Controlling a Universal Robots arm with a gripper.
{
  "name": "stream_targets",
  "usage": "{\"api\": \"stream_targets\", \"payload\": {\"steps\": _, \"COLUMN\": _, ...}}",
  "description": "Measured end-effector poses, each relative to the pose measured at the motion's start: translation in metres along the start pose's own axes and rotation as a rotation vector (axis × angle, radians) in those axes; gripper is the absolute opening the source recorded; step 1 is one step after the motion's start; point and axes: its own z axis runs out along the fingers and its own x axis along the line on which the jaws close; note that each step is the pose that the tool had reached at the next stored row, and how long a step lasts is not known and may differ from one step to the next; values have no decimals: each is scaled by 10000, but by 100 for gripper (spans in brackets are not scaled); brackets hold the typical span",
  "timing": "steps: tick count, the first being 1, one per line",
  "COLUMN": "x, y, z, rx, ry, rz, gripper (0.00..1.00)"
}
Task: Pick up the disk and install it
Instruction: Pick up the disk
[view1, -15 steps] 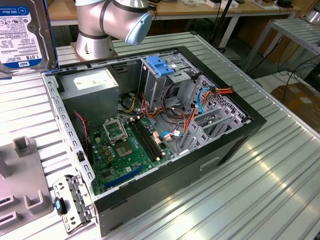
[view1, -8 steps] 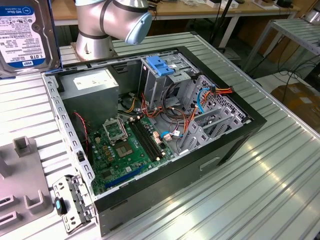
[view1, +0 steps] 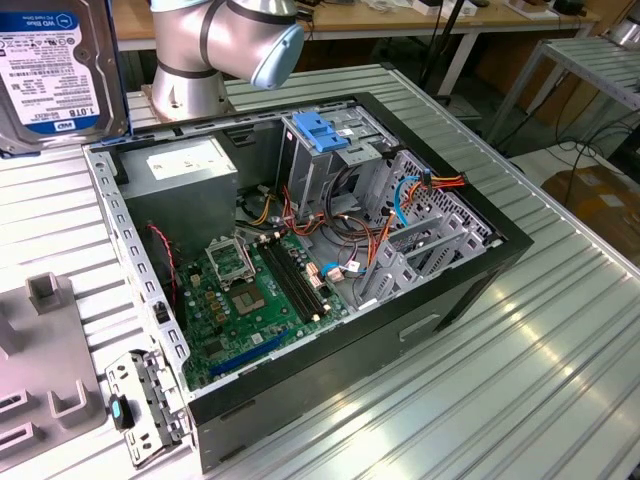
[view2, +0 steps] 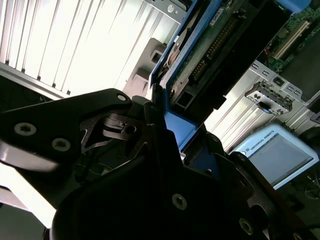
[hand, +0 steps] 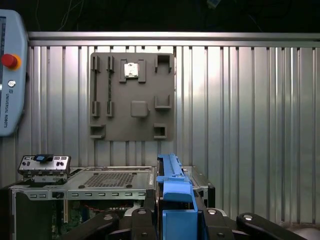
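Note:
The disk (view1: 60, 70) hangs high at the exterior view's left, close to the camera, with its white blue-edged label facing out. In the second wrist view my gripper (view2: 165, 125) is shut on the disk (view2: 215, 45), whose green circuit-board side and blue rail show between the black fingers (view2: 115, 125). In the first wrist view the disk's blue rail (hand: 172, 182) stands edge-on in my gripper (hand: 175, 217), above the open computer case (hand: 75, 187).
The open computer case (view1: 450, 290) lies on the ribbed metal table with its motherboard (view1: 250, 290), grey power-supply box (view1: 190, 170) and metal cage with a blue cap (view1: 320, 130). A grey fixture plate (hand: 132, 97) lies left of the case in the exterior view. A teach pendant (hand: 10, 75) sits at the table edge.

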Motion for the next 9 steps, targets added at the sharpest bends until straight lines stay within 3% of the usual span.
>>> {"api": "stream_targets", "payload": {"steps": 9, "x": 0, "y": -97, "z": 0, "rx": 1, "ry": 0, "rz": 0, "gripper": 37}}
